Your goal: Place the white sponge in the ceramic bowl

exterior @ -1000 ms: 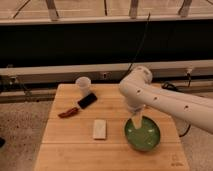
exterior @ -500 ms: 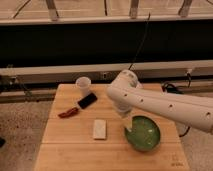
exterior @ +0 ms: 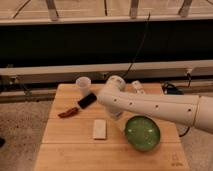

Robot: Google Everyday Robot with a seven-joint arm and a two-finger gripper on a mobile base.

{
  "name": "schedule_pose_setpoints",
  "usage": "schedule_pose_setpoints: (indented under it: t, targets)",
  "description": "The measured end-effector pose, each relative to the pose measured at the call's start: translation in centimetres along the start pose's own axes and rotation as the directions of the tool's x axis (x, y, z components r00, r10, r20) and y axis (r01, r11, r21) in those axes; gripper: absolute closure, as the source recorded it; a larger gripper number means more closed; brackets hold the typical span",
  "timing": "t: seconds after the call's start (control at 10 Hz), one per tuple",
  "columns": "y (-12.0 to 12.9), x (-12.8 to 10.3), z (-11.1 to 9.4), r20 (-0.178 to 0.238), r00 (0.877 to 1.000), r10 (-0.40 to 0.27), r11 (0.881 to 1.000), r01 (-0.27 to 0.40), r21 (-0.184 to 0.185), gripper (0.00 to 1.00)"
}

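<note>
The white sponge point(exterior: 100, 129) lies flat on the wooden table, left of centre. To its right sits the ceramic bowl point(exterior: 142, 133), green, glossy and empty. My white arm reaches in from the right and bends above the table's middle. The gripper point(exterior: 115, 114) hangs below that bend, mostly hidden by the arm. It is between sponge and bowl, slightly behind both. It holds nothing and is open.
A translucent white cup point(exterior: 83, 83) stands at the table's back left. A black-bristled brush point(exterior: 87, 100) lies in front of it, its reddish-brown handle point(exterior: 68, 112) further left. A white bottle point(exterior: 137, 87) shows behind the arm. Bare wood point(exterior: 70, 152) fills the front.
The arm has swung left, from over the bowl to the gap between bowl and sponge. The bowl now shows in full. The sponge has not moved.
</note>
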Motion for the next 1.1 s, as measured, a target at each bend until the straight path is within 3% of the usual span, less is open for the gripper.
schedule_pose_setpoints:
  t: [0.4,0.6,0.8,1.1]
  targets:
    - [-0.6,-2.0,1.7,0.009,0.996,-0.087,0.996,0.087,-0.009,0.20]
    - [-1.2,-3.8,3.3,0.017,0.990,-0.142,0.990,0.142,-0.018,0.20]
    - [-1.0,-4.0,3.5,0.020,0.985,-0.173,0.984,0.174,-0.029,0.20]
    - [-1.0,-5.5,5.7,0.030,0.971,-0.237,0.971,0.238,-0.029,0.20]
